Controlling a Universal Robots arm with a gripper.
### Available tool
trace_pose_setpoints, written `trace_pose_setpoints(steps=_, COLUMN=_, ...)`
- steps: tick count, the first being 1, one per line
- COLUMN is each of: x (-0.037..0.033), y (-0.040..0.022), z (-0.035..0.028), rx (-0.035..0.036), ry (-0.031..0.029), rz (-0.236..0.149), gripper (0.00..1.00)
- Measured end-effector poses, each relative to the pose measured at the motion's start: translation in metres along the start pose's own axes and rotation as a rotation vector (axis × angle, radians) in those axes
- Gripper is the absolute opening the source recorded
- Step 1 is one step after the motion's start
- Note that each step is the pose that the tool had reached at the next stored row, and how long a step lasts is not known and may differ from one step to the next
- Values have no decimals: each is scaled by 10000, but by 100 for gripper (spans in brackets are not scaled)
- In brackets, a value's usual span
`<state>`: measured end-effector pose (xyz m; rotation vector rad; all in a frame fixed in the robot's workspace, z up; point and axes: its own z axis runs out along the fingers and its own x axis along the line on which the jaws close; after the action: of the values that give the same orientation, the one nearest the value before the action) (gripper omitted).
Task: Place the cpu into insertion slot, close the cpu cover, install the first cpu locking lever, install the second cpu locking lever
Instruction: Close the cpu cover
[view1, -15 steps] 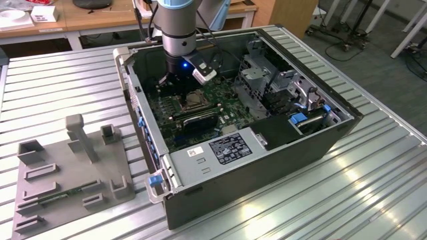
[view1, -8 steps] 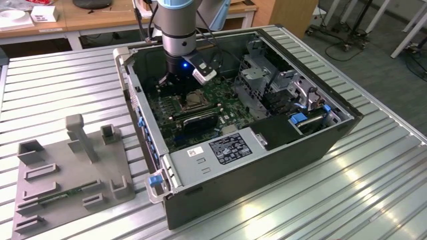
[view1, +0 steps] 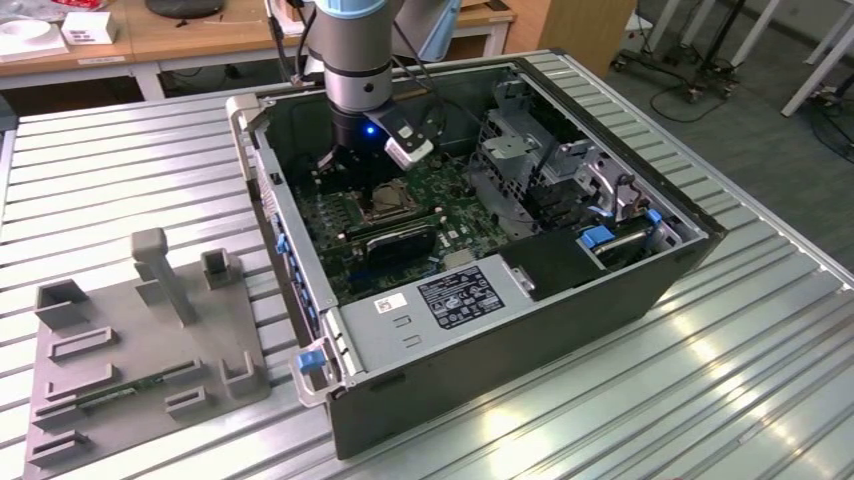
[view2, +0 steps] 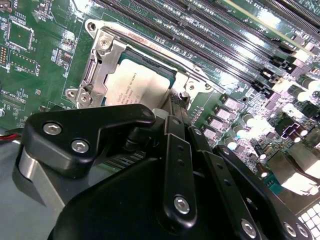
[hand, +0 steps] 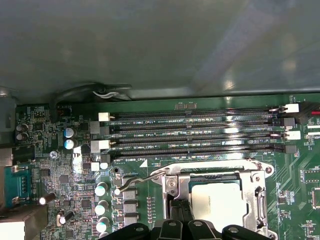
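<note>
The open computer case (view1: 534, 320) holds the green circuit board (hand: 55, 165). The cpu (hand: 217, 205) sits in the insertion slot (view1: 388, 201), toward the case's far side at the exterior view's left, the cpu cover (hand: 259, 200) lowered round it. The gripper (hand: 181, 212), fingers drawn narrow on nothing visible, hangs at the slot's edge. The locking lever (hand: 140, 181) stands unlatched; a skewed push may spring the cover.

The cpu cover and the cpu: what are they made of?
The cpu cover looks like bare metal, probably steel: silvery, thin, with bright glints. The cpu has a matte, pale metal face, duller than the cover; which metal is unclear.
</note>
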<state>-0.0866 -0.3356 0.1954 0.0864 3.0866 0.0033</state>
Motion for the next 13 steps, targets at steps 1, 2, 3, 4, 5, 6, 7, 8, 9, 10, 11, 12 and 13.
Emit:
trace_pose_setpoints(steps=1, x=0, y=0, z=0, rx=-1, ry=-1, rz=0, gripper=10)
trace_pose_setpoints(steps=2, x=0, y=0, z=0, rx=-1, ry=-1, rz=0, gripper=10)
trace_pose_setpoints(steps=3, x=0, y=0, z=1, rx=-1, ry=-1, rz=0, gripper=10)
trace_pose_setpoints(steps=4, x=0, y=0, z=0, rx=0, ry=0, rz=0, gripper=10)
trace_pose_setpoints(steps=5, x=0, y=0, z=1, rx=0, ry=0, rz=0, gripper=10)
trace_pose_setpoints(steps=6, x=0, y=-1, z=0, rx=1, ry=0, rz=0, gripper=10)
trace_pose_setpoints(steps=7, x=0, y=-1, z=1, rx=0, ry=0, rz=0, gripper=10)
trace_pose_setpoints(steps=8, x=1, y=-1, z=1, rx=0, ry=0, rz=0, gripper=10)
trace_pose_setpoints(steps=9, x=0, y=-1, z=0, rx=0, ry=-1, rz=0, gripper=10)
trace_pose_setpoints(steps=10, x=0, y=0, z=-3, rx=-3, ry=-3, rz=1, gripper=10)
trace_pose_setpoints(steps=11, x=-1, y=1, z=-6, rx=-7, ry=-5, rz=1, gripper=10)
trace_pose_setpoints(steps=12, x=-3, y=4, z=-9, rx=-15, ry=-10, rz=1, gripper=10)
trace_pose_setpoints(steps=13, x=-5, y=7, z=-14, rx=-23, ry=-16, rz=2, gripper=10)
